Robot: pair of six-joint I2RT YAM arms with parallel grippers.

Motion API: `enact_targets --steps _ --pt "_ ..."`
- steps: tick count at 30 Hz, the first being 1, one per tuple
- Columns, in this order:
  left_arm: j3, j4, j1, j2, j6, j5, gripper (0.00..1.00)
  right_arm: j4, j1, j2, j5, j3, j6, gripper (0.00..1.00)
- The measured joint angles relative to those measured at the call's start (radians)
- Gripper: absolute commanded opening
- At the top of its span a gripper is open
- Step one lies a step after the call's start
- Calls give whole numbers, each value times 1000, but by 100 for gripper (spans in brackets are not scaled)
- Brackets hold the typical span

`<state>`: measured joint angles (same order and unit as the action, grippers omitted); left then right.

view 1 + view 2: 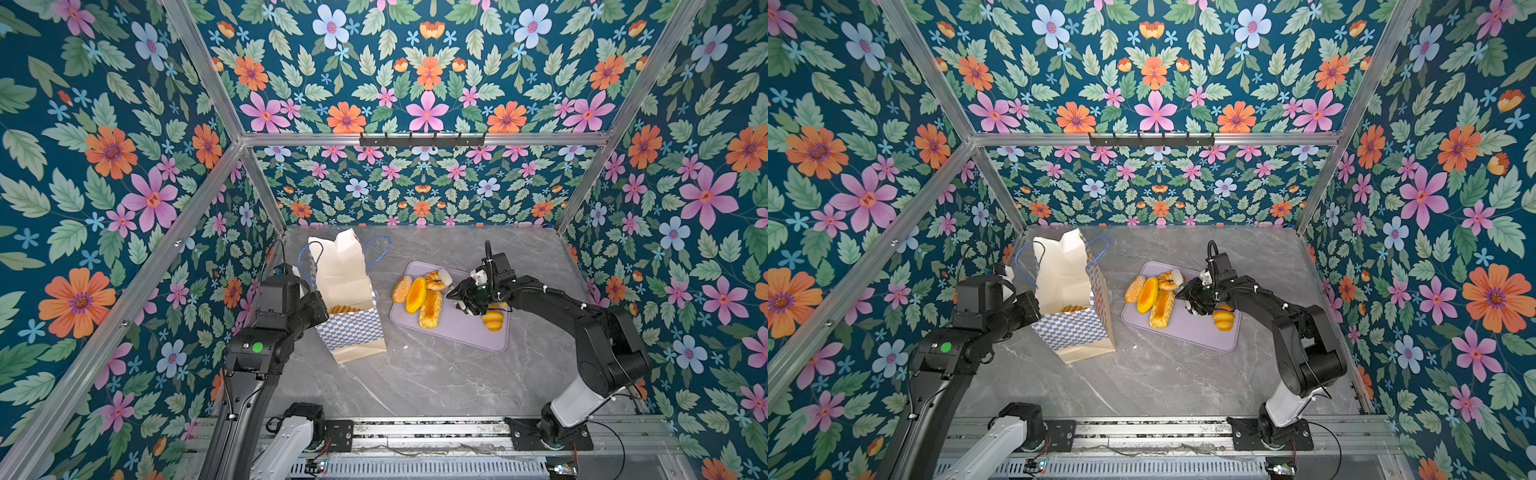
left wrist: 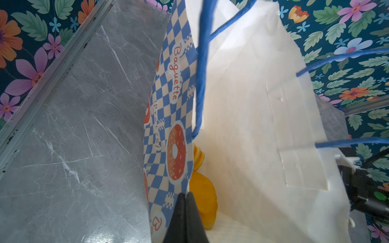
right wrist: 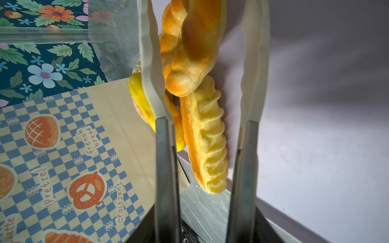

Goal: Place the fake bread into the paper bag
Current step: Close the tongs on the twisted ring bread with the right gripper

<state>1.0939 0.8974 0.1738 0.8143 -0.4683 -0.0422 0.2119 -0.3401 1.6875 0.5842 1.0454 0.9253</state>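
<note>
The paper bag (image 1: 353, 328) stands open at the left of the table, and my left gripper (image 2: 186, 196) is shut on its checkered side wall. Two yellow breads (image 2: 205, 197) lie inside it, and a top view shows one (image 1: 343, 309). On the lilac tray (image 1: 465, 336) lie a sesame bun (image 1: 402, 289), an orange oval bun (image 1: 416, 295), a ridged long loaf (image 1: 431, 309), a twisted bread (image 1: 434, 280) and a ridged roll (image 1: 493, 319). My right gripper (image 1: 463, 297) holds white-tipped tongs (image 3: 252, 63). Their blades stand apart on either side of the twisted bread (image 3: 189, 52).
Blue cord handles (image 2: 201, 73) hang over the bag's mouth. Flowered walls and aluminium posts (image 1: 266, 187) close in the grey marble table (image 1: 436, 382). The tray's near half carries the roll and part of the long loaf.
</note>
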Motion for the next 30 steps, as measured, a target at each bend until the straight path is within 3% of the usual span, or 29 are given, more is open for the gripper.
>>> enact_targets --steps 12,30 --pt "0 0 0 5 0 0 3 -47 0 54 26 22 33 41" --pt "5 1 -1 0 0 0 5 -47 0 0 25 0 35 32"
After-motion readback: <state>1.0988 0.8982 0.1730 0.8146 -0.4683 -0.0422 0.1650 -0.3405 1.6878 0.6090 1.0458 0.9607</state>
